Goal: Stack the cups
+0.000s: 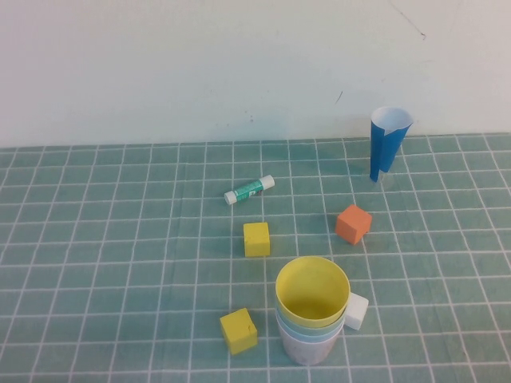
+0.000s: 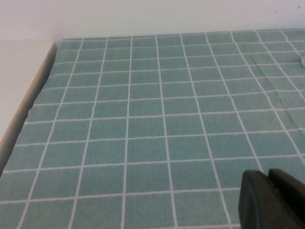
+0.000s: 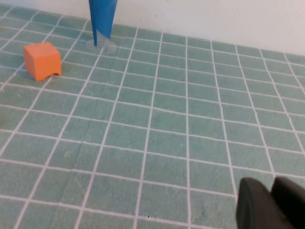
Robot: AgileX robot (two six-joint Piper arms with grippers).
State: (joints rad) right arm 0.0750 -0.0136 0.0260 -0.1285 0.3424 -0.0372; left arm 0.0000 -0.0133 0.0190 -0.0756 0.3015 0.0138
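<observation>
The cups stand nested in one stack [image 1: 311,319] near the front middle of the green grid mat in the high view. The yellow cup [image 1: 312,289] is on top, a light blue rim [image 1: 307,328] shows under it, and a whitish cup [image 1: 310,349] is at the bottom. Neither arm appears in the high view. My left gripper [image 2: 267,174] is shut with nothing in it, over bare mat near the table's left edge. My right gripper [image 3: 272,184] hangs over bare mat, fingers together and holding nothing; no cup shows in either wrist view.
A white cube [image 1: 356,310] touches the stack's right side. Yellow cubes [image 1: 256,238] [image 1: 239,330], an orange cube [image 1: 353,223] [image 3: 43,60] and a glue stick [image 1: 249,190] lie around. A blue paper cone [image 1: 389,142] [image 3: 102,21] stands by the back wall.
</observation>
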